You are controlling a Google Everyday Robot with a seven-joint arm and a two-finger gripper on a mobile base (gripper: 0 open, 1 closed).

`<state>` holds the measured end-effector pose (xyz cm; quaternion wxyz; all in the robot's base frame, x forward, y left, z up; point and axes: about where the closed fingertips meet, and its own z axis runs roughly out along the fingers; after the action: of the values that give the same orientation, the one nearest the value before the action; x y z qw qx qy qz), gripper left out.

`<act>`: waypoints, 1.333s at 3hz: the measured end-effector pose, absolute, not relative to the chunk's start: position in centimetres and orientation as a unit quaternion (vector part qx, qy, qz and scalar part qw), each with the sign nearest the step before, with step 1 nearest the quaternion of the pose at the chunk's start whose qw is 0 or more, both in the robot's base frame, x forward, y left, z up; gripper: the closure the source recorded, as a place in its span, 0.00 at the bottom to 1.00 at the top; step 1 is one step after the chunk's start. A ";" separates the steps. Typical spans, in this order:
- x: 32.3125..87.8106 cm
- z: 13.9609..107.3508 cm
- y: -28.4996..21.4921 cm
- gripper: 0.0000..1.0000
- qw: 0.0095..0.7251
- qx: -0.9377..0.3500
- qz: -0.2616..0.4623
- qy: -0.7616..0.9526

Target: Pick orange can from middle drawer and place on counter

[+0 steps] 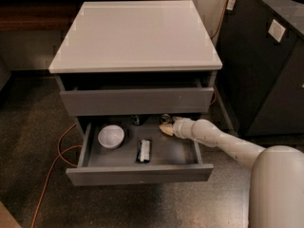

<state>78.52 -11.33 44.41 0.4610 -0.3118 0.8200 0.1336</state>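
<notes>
The middle drawer is pulled out below the counter. At its back, a can with a silver rim stands mostly hidden under the drawer above; I take it for the orange can, though its body colour does not show. My gripper reaches in from the right, open, with its pale fingertips right beside the can and not closed on it. A smaller dark can stands to the left of it.
A white bowl and a flat black packet lie in the middle drawer. The top drawer stands slightly open and overhangs the back of the middle drawer. Black cabinets stand to the right. An orange cable runs along the floor at the left.
</notes>
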 end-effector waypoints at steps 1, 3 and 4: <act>77.3 46.2 -10.5 0.93 0.465 -0.328 0.143 0.810; 72.7 48.3 -6.9 1.00 0.428 -0.384 0.185 0.797; 68.7 49.1 -4.3 1.00 0.395 -0.426 0.219 0.784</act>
<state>68.66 -4.33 49.10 0.3948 -0.4258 0.7841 0.2192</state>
